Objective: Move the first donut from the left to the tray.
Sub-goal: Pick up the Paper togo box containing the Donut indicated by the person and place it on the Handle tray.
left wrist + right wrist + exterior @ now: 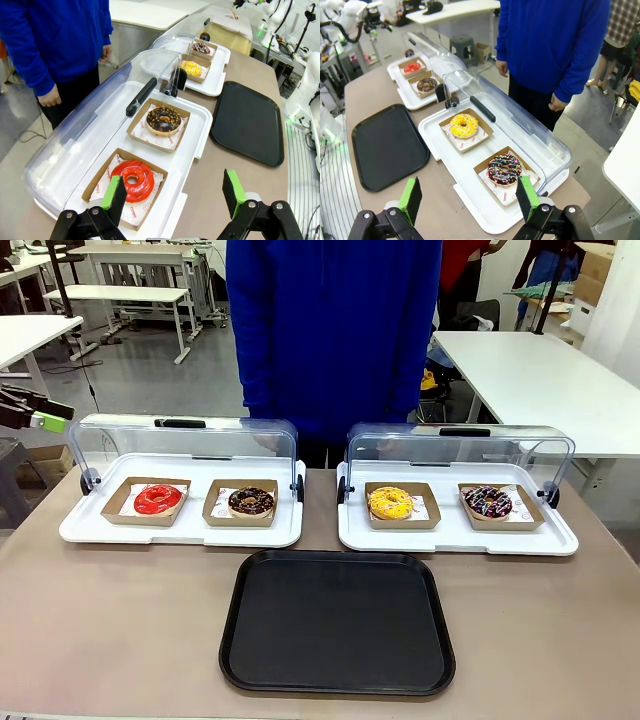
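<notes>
The first donut from the left [158, 499] is a glossy red ring in a shallow brown cardboard box, on the left white tray. It also shows as the red donut [133, 179] just beyond my left gripper [173, 192], which hangs open and empty off beyond that tray's left end. In the front view the left gripper [42, 418] sits at the far left edge, above the table. The black tray [338, 625] lies flat at the table's front middle, bare. My right gripper [468, 197] is open and empty out to the right of the right white tray; the red donut [411, 67] and black tray [387, 145] lie farther off.
Two white trays [180, 532] [455, 540] stand side by side with clear lids [185, 445] raised at the back. They hold a chocolate donut [251, 502], a yellow donut [390, 503] and a sprinkled chocolate donut [488, 502]. A person in blue [335, 330] stands at the far edge.
</notes>
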